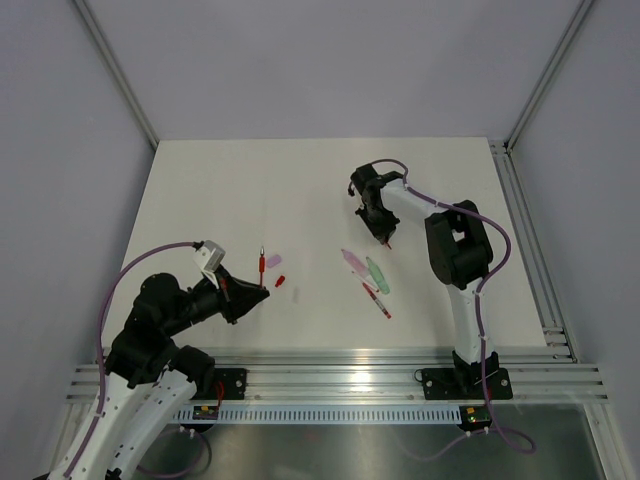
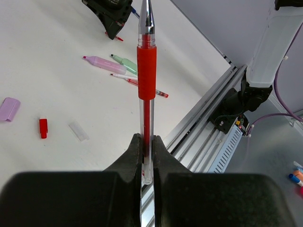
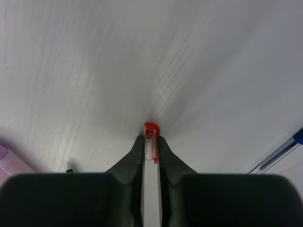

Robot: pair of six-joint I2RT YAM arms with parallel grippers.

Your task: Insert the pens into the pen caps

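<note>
My left gripper point(image 1: 262, 294) is shut on a red pen point(image 2: 147, 75) near its back end; the pen's metal tip points away from the jaws, above the table. My right gripper point(image 1: 386, 241) is shut on a clear pen cap with a red clip point(image 3: 151, 135), held close to the table. On the table between the arms lie a pink pen point(image 1: 353, 262), a thicker pale green pen point(image 1: 378, 275) and another red pen point(image 1: 377, 300). A pink cap point(image 1: 273, 261) and a red cap point(image 1: 280, 281) lie near my left gripper. A blue pen point(image 3: 279, 150) lies beside my right gripper.
A clear cap point(image 2: 78, 131) lies next to the red cap point(image 2: 43, 128) and the pink cap point(image 2: 8, 109). The metal rail point(image 1: 340, 380) runs along the table's near edge. Grey walls close in the table on three sides.
</note>
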